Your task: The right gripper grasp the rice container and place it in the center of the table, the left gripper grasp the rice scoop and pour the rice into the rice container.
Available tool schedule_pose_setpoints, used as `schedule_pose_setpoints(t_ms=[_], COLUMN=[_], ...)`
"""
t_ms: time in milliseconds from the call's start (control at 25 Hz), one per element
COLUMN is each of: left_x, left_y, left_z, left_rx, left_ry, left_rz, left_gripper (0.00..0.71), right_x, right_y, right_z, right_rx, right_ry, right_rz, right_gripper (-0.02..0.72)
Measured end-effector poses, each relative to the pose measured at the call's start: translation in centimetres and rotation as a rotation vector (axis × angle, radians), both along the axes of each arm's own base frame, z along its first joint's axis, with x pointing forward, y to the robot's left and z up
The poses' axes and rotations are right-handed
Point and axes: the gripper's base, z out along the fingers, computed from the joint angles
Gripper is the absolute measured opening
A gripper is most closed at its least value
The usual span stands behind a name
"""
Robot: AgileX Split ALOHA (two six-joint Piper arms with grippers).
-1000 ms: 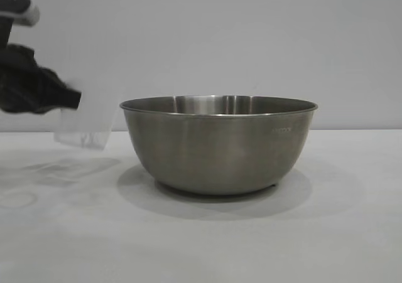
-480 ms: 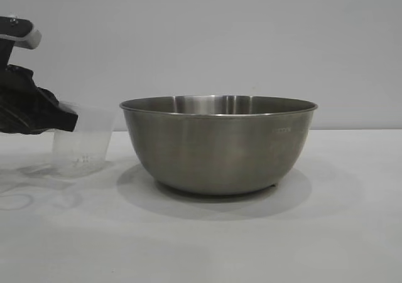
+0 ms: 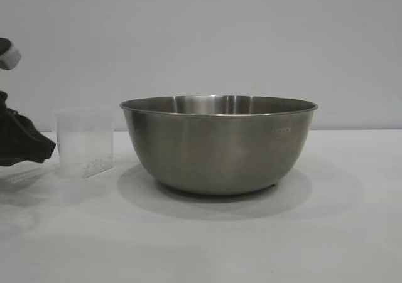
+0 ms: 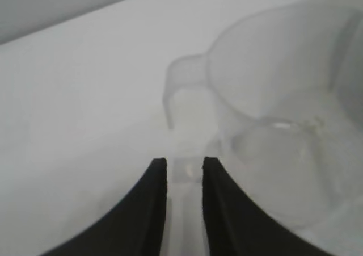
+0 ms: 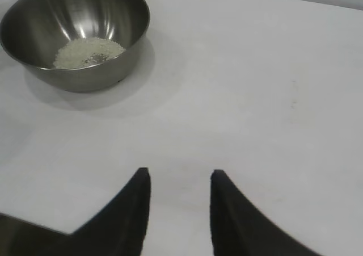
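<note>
The rice container (image 3: 220, 145), a large steel bowl, stands in the middle of the table (image 3: 251, 245). In the right wrist view a pale heap of rice (image 5: 88, 51) lies in the bowl (image 5: 122, 17). The rice scoop (image 3: 85, 142), a clear plastic cup, stands upright on the table left of the bowl, with a few grains at its bottom. My left gripper (image 3: 51, 149) is at the far left, level with the scoop. In its wrist view (image 4: 184, 165) the jaws stand slightly apart, with the scoop's (image 4: 272, 97) handle beyond the tips. My right gripper (image 5: 177, 176) is open and empty, well away from the bowl.
A plain grey wall stands behind the table. Bare white table lies to the right of the bowl and in front of it.
The left gripper lowered the scoop from tilted in the air to upright on the table. It then drew back to the left, off the scoop's body. The bowl has not moved.
</note>
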Motion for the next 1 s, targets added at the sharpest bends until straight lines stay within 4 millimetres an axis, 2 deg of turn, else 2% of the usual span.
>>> schedule_pose_setpoints(t_ms=[200, 280, 360, 480, 520, 560, 680, 1000], left_x=[0.3, 0.3, 0.1, -0.1, -0.1, -0.2, -1.0, -5.1], left_y=[4.1, 5.4, 5.7, 5.5, 5.5, 5.5, 5.4, 5.8], left_z=[0.4, 0.7, 1.3, 3.6, 4.7, 5.9, 9.2, 15.5], left_rx=[-0.127, -0.149, -0.15, -0.176, -0.172, -0.162, -0.081, -0.012], left_ry=[-0.004, -0.007, -0.017, -0.08, -0.118, -0.162, -0.2, -0.039], left_rz=[0.153, 0.14, 0.059, 0.004, 0.001, -0.001, -0.022, 0.087], left_gripper=[0.162, 0.162, 0.162, 0.162, 0.209, 0.225, 0.218, 0.218], right_x=[0.0, 0.0, 0.0, 0.0, 0.0, 0.0, 0.0, 0.0], right_y=[0.0, 0.0, 0.0, 0.0, 0.0, 0.0, 0.0, 0.0], right_z=[0.0, 0.0, 0.0, 0.0, 0.0, 0.0, 0.0, 0.0], right_rx=[0.0, 0.0, 0.0, 0.0, 0.0, 0.0, 0.0, 0.0], right_ry=[0.0, 0.0, 0.0, 0.0, 0.0, 0.0, 0.0, 0.0], right_rz=[0.0, 0.0, 0.0, 0.0, 0.0, 0.0, 0.0, 0.0], right_gripper=[0.249, 0.249, 0.249, 0.249, 0.249, 0.249, 0.249, 0.249])
